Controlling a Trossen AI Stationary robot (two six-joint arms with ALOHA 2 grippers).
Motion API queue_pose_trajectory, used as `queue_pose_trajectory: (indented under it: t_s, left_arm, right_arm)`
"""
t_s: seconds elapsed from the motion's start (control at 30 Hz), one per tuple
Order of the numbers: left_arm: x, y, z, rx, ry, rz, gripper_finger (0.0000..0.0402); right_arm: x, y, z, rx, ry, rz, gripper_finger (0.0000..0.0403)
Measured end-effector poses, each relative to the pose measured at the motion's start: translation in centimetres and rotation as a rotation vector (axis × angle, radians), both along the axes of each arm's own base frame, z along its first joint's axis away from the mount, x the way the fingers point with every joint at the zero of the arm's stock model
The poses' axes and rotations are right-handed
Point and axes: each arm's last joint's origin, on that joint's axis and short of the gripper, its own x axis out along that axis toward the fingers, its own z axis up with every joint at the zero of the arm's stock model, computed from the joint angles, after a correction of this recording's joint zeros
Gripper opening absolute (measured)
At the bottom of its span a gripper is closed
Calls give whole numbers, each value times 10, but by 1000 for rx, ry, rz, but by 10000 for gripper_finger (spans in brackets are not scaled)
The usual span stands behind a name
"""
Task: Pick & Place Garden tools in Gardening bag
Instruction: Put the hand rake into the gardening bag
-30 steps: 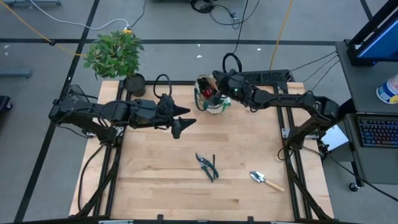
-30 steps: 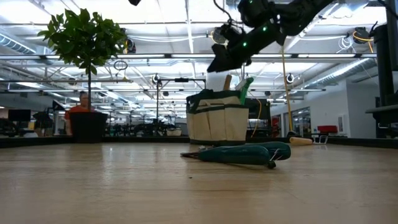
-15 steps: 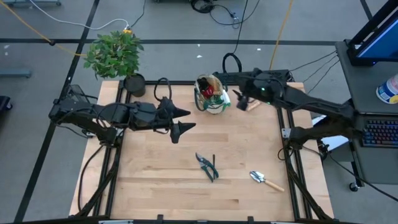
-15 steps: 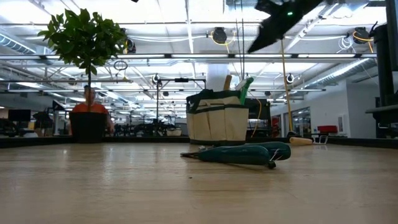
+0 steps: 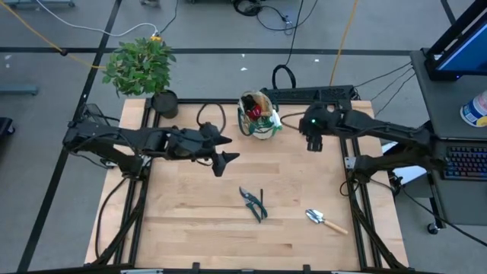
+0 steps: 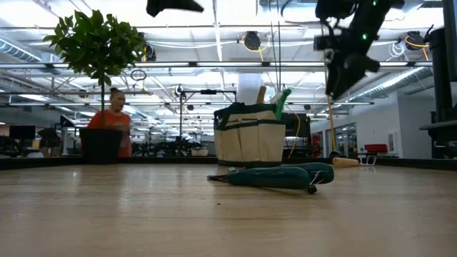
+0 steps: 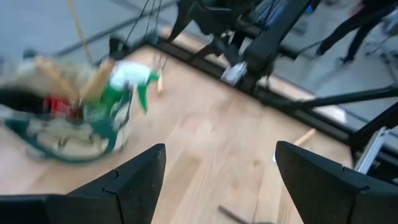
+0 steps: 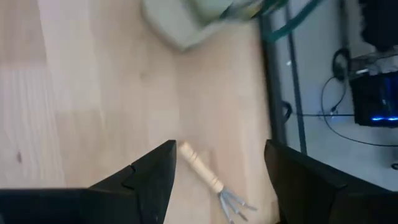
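Note:
The beige gardening bag (image 5: 257, 116) stands at the table's far edge, holding a green spray bottle (image 6: 282, 100) and wooden handles. Dark pruning shears (image 5: 253, 203) lie mid-table, and a wooden-handled trowel (image 5: 325, 221) lies near the right edge. A small wooden-handled fork (image 8: 208, 177) lies flat on the table, right of the bag. My right gripper (image 8: 219, 149) hangs open above that fork, tipped downward, touching nothing. My left gripper (image 7: 220, 148) hovers open left of the bag (image 7: 68, 124), pointing toward it, with nothing between its fingers.
A leafy plant (image 5: 141, 67) in a black pot (image 5: 163, 103) stands at the far left corner. Black frame rails (image 5: 344, 164) run along the table's sides. Bare wood lies between the shears and the bag. A person in orange (image 6: 114, 123) is beyond the table.
My right gripper has drawn away from above the bag toward the table's right edge and has tipped from nearly level to pointing steeply down. The bag and the tools on the table have stayed where they were.

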Motion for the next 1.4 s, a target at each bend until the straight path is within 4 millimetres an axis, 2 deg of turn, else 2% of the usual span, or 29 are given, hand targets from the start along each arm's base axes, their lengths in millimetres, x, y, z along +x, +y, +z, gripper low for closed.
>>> queue_pose_trajectory:
  t_s: [0.23, 0.43, 1.17, 1.4]
  left_arm:
    - [-2, -3, -3, -23, 24, -2, 306]
    - [-2, -4, -2, -13, 24, -9, 306]
    - [-2, -4, -2, -11, 22, -9, 306]
    - [-2, -4, -2, -14, 21, -8, 306]
  right_arm:
    - [-3, -3, -51, 55, 215, 37, 239]
    - [-8, -11, -79, 28, 359, 36, 240]
    - [13, -47, -133, 114, 423, 93, 240]
    - [13, -58, -138, 119, 388, 62, 240]
